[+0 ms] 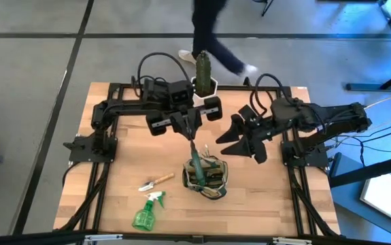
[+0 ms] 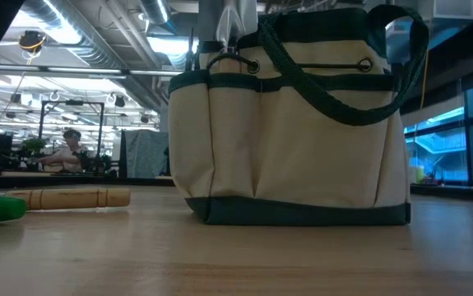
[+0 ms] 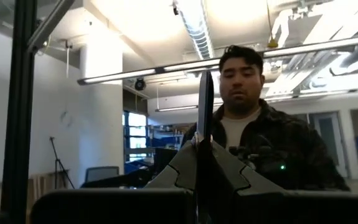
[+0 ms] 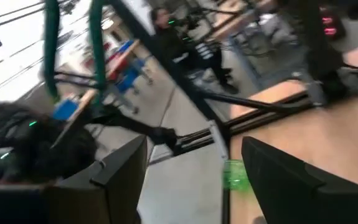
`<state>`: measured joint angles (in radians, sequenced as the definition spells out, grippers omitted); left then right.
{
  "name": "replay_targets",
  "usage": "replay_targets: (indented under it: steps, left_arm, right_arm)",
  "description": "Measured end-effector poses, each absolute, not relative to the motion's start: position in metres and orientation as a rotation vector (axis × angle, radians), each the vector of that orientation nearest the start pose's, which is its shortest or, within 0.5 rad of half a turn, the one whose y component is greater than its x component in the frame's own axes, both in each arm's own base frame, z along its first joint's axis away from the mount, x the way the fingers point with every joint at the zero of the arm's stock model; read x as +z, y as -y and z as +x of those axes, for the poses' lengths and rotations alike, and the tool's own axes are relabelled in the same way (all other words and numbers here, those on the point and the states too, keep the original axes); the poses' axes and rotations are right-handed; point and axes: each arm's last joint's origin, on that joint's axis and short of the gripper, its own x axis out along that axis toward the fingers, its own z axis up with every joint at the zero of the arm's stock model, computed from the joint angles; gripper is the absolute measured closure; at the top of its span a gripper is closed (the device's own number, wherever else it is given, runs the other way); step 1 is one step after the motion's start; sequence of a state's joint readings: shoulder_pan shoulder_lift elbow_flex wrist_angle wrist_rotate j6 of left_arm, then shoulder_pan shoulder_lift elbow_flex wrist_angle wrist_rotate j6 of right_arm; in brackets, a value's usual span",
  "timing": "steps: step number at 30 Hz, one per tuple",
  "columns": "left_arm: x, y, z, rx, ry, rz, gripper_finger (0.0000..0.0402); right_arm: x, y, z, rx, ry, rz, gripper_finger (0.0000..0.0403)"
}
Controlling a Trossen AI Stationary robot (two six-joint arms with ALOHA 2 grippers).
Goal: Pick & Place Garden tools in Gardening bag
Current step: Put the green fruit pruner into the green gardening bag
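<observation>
The olive and tan gardening bag (image 1: 205,175) (image 2: 294,140) stands upright on the table's near middle. Silver metal (image 2: 228,20) shows above its rim. My left gripper (image 1: 190,131) (image 3: 203,155) hovers just beyond the bag's far side, shut on a slim metal garden tool (image 1: 195,155). My right gripper (image 1: 241,146) (image 4: 194,180) is open with nothing in it, up in the air to the right of the bag. A wooden-handled trowel (image 1: 156,182) (image 2: 71,198) and a green spray bottle (image 1: 147,211) (image 4: 235,174) lie flat on the table left of the bag. My left gripper pinches the tool's thin silver blade (image 3: 205,134) between its two fingers, and the wrist view sees that blade edge-on. The tool's green handle end runs on past the fingertips and slants upward toward the table's near edge. From above it reaches over the bag's opening. Whether it touches the bag, I cannot tell.
A green cactus in a white pot (image 1: 204,68) stands at the table's far edge between the arms. A person walks past beyond that edge (image 1: 212,34). Another person (image 3: 253,124) faces the left wrist camera. Bare wood lies to the right of the bag (image 1: 263,197).
</observation>
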<state>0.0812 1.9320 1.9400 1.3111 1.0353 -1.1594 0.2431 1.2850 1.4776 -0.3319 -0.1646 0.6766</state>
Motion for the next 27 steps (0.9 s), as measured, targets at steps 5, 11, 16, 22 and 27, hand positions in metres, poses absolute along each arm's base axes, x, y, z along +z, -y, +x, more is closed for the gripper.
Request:
replay_targets:
  steps: [5, 11, 16, 22, 27]
  left_arm:
    - [0.491, 0.003, 0.379, -1.308, 0.519, -0.134, 0.0394]
    - [0.49, -0.001, 0.384, -1.272, 0.489, -0.202, 0.0394]
    - [0.484, -0.003, 0.392, -1.271, 0.417, -0.235, 0.0394]
    - [0.484, 0.006, 0.391, -1.296, 0.433, -0.17, 0.0394]
    - [0.485, 0.007, 0.389, -1.292, 0.473, -0.158, 0.0394]
  right_arm:
    - [0.461, -0.079, 0.261, 0.51, -0.175, 0.603, 0.014]
    - [0.467, -0.083, 0.264, 0.548, -0.078, 0.554, 0.014]
    - [0.463, -0.081, 0.266, 0.473, -0.101, 0.571, 0.014]
    - [0.468, -0.085, 0.274, 0.552, -0.015, 0.566, 0.014]
    - [0.465, -0.088, 0.291, 0.644, 0.032, 0.59, 0.014]
